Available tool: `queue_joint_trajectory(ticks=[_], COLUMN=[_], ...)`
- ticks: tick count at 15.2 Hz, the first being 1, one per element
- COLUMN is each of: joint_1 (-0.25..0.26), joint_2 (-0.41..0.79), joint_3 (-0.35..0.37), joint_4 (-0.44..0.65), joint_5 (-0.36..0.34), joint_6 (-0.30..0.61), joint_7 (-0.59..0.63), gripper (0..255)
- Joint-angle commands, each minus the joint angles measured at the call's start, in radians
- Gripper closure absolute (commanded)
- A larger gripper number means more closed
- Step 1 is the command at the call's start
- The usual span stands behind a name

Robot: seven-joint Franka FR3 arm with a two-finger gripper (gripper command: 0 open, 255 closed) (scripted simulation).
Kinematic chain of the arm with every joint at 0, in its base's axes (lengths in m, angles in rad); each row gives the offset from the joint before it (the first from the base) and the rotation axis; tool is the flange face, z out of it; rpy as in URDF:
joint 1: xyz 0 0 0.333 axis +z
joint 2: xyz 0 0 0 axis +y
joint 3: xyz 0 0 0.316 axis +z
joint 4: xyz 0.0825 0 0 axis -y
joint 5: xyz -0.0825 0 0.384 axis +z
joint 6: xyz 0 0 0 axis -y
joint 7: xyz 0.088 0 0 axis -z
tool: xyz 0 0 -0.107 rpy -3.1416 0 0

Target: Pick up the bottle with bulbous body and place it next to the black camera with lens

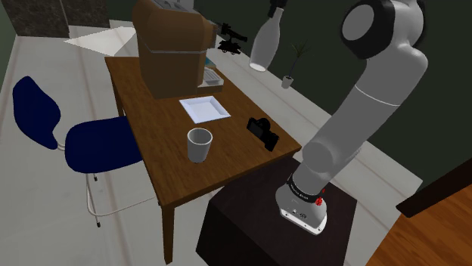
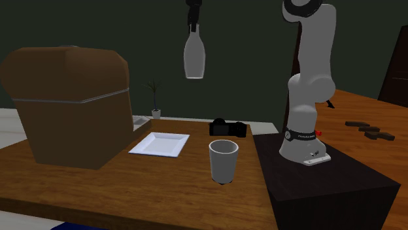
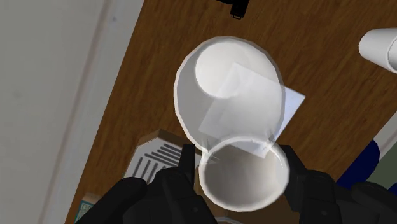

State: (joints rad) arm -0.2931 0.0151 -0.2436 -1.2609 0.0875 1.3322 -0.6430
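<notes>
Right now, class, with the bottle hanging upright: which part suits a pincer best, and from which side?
The slim neck, from straight above. The bottle has a body that swells wide below, likely too broad for the pincer, while the neck is narrow enough to fit. The pincer is shut on the neck from above in just this way.

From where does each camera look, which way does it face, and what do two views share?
Shoulder view: high beside the stand, looking down over the table; the arm shows.
Second exterior view: low at the table's edge, looking across it; arm and stand show.
Wrist view: on the gripper, looking down; its fingers clasp the bottle.
Shared: both exterior views show the bottle held high, the camera and cup.
</notes>
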Motion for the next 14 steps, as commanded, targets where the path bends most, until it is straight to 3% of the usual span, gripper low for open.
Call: queue_joint_trajectory(ticks=[1,4,14], joint_1=[-0.034,-0.08,-0.05], joint_2=[0.062,0.13,0.008], joint_3=[-0.032,-0.06,-0.044], joint_4=[0.102,0.218,-0.09], joint_5=[0.022,0.051,0.005], joint_6=[-0.047,-0.104,0.089], joint_7=[-0.057,-0.112,-0.104], gripper=[255,255,255])
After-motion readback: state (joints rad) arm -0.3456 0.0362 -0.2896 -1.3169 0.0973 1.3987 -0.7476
